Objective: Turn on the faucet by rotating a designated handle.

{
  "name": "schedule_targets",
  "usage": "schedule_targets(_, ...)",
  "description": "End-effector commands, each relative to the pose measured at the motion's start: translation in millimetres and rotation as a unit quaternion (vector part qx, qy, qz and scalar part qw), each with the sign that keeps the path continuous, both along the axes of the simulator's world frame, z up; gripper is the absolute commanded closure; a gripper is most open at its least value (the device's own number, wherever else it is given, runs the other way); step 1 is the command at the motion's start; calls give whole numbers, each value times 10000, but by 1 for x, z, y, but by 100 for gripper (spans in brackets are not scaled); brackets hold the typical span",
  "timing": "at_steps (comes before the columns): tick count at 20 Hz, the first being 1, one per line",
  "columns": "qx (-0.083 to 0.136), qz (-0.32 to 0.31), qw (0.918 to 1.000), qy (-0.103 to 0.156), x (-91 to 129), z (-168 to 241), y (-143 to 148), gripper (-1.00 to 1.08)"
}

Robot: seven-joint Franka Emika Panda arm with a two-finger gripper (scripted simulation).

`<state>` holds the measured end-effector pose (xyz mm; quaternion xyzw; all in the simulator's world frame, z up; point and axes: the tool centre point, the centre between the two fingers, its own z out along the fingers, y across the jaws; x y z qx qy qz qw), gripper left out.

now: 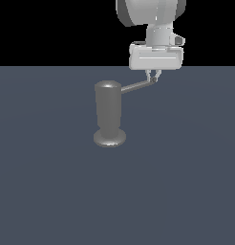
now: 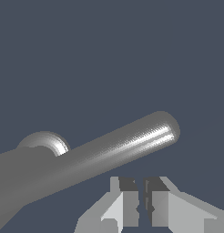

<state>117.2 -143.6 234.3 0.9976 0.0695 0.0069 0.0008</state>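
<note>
The faucet (image 1: 109, 115) is a grey upright cylinder with a rounded top and a flared disc base, standing on the dark floor. Its handle (image 1: 137, 86), a thin grey rod, sticks out from the upper part toward the exterior view's right and rises slightly. My gripper (image 1: 153, 78) hangs right above the rod's rounded tip, with its fingertips touching or almost touching it. In the wrist view the handle (image 2: 123, 148) runs across just beyond the fingers (image 2: 127, 200), which are shut with only a narrow slit and nothing between them. Part of the faucet body (image 2: 43, 142) shows behind the rod.
The dark grey floor (image 1: 52, 191) spreads flat on all sides of the faucet. No other object shows in either view. My arm's white wrist housing (image 1: 155, 58) hangs over the handle's tip.
</note>
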Motion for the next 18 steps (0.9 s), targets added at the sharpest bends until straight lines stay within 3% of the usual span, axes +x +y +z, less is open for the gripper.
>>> schedule_targets(1,13,25,10000,29,8,-8,7,108)
schedule_targets(18,7,-23,10000,55,43,-12,12,108)
